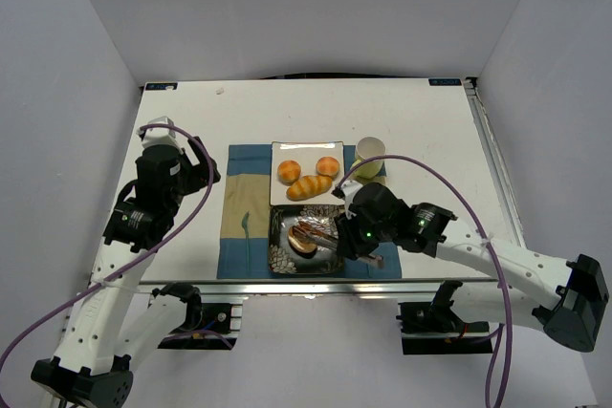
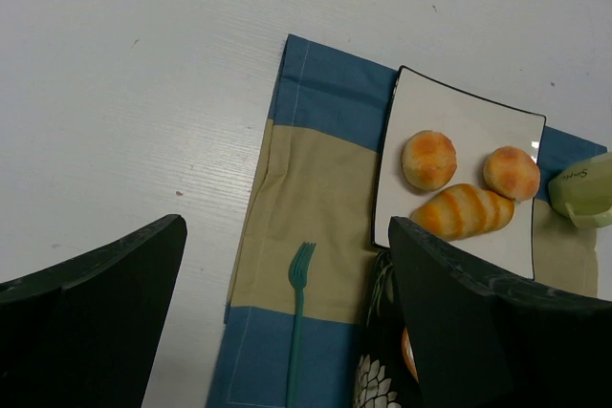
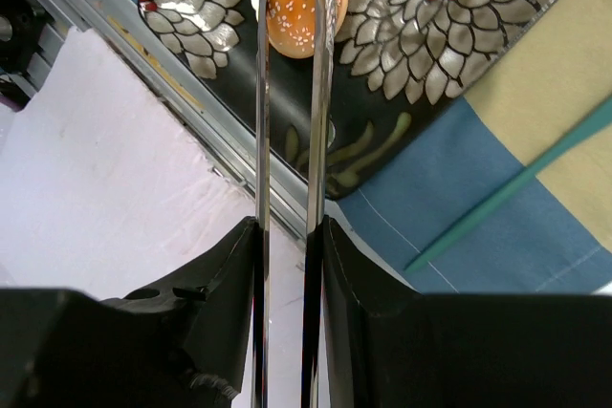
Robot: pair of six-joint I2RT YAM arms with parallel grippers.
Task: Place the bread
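My right gripper (image 1: 354, 239) (image 3: 287, 236) is shut on a pair of metal tongs (image 1: 317, 233) (image 3: 260, 121). The tong tips pinch a sesame-topped bread (image 1: 304, 244) (image 3: 303, 7) low over a black floral plate (image 1: 278, 257) (image 3: 430, 7); whether the bread touches the plate I cannot tell. Behind it, a white square plate (image 1: 306, 149) (image 2: 459, 121) carries two round breads (image 1: 289, 171) (image 1: 328, 166) and a long striped one (image 1: 309, 187) (image 2: 464, 212). My left gripper (image 1: 204, 176) (image 2: 287, 226) hangs open and empty above the bare table left of the placemat.
Both plates rest on a blue and tan placemat (image 1: 234, 255) (image 2: 316, 169). A teal fork (image 1: 246, 226) (image 2: 298, 322) lies on it, left of the floral plate. A pale green cup (image 1: 369, 152) (image 2: 583, 188) lies to the right of the white plate. The table's metal front edge (image 3: 182, 93) runs close to the floral plate.
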